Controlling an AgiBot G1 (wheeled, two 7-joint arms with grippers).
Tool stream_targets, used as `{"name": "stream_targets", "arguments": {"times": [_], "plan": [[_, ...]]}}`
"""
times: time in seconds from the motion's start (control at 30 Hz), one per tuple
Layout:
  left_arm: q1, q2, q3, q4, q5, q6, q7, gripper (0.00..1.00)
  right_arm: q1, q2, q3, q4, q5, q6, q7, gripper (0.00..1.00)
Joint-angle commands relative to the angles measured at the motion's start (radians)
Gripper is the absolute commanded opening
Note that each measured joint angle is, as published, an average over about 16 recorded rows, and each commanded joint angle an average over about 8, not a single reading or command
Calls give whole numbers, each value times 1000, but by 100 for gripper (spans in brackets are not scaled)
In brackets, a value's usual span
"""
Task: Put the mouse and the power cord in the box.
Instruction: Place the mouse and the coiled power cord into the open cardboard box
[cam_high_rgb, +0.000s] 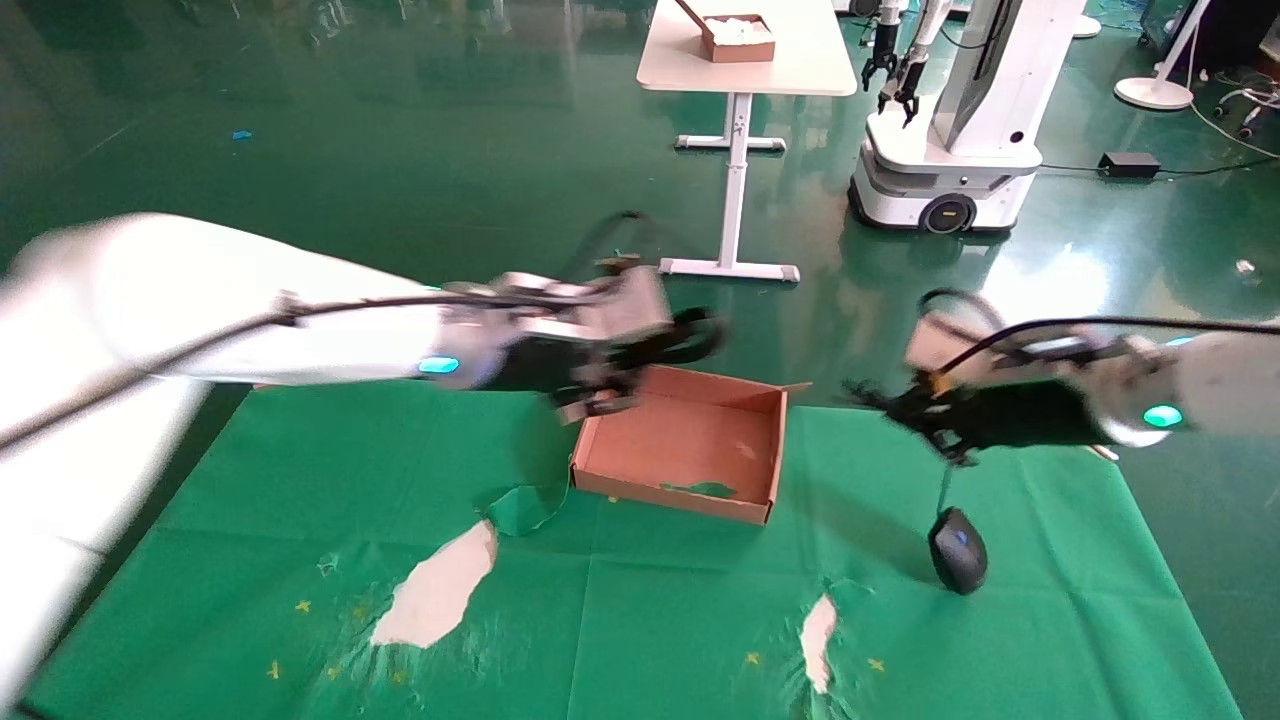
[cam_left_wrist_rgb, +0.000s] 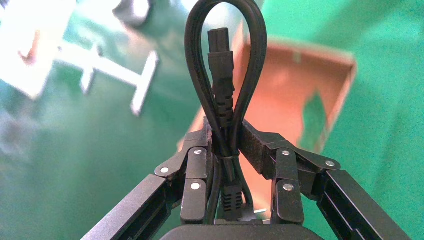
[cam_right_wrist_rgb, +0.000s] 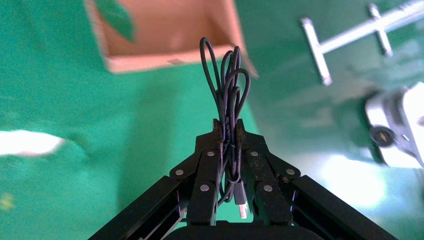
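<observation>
- Left gripper (cam_left_wrist_rgb: 227, 137) clamped on the power cord (cam_left_wrist_rgb: 223, 75), its loop pointing away from the fingers, over the box (cam_high_rgb: 690, 440).
- Right gripper (cam_right_wrist_rgb: 227, 131) pinches the mouse (cam_high_rgb: 958, 549) wire; mouse dangles at frame's lower right.

The power cord (cam_left_wrist_rgb: 223, 80) is glossy black, and so is the mouse (cam_high_rgb: 958, 549), which carries a small blue patch. The mouse's thin wire (cam_right_wrist_rgb: 227, 85) is black too. The box (cam_high_rgb: 686, 440) is reddish-brown cardboard with a green scrap inside. Both the left gripper (cam_left_wrist_rgb: 225, 142) and the right gripper (cam_right_wrist_rgb: 227, 131) are black with silver screws. The desk (cam_high_rgb: 300, 480) wears a bright green cloth, torn to pale patches and dotted with small yellow crosses.
</observation>
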Motion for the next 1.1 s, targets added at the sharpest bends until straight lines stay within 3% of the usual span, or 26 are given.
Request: {"name": "stream_targets", "arguments": {"times": [0.03, 0.2, 0.23, 0.47, 0.5, 1.1], "plan": [[11, 48, 1, 23, -16, -66, 61, 0, 20, 16, 7, -9, -4, 9, 5, 0], [57, 62, 139, 29, -69, -224, 187, 0, 36, 62, 14, 19, -10, -8, 31, 0], [62, 62, 170, 33, -76, -252, 202, 4, 38, 71, 15, 27, -12, -13, 37, 0], [61, 63, 339, 62, -128, -382, 227, 91, 41, 128, 17, 97, -26, -41, 81, 0], [58, 63, 355, 65, -138, -392, 222, 100, 41, 134, 17, 107, -28, -44, 86, 0], [4, 62, 562, 83, -283, -482, 180, 100, 18, 152, 16, 236, -30, -67, 157, 0]]}}
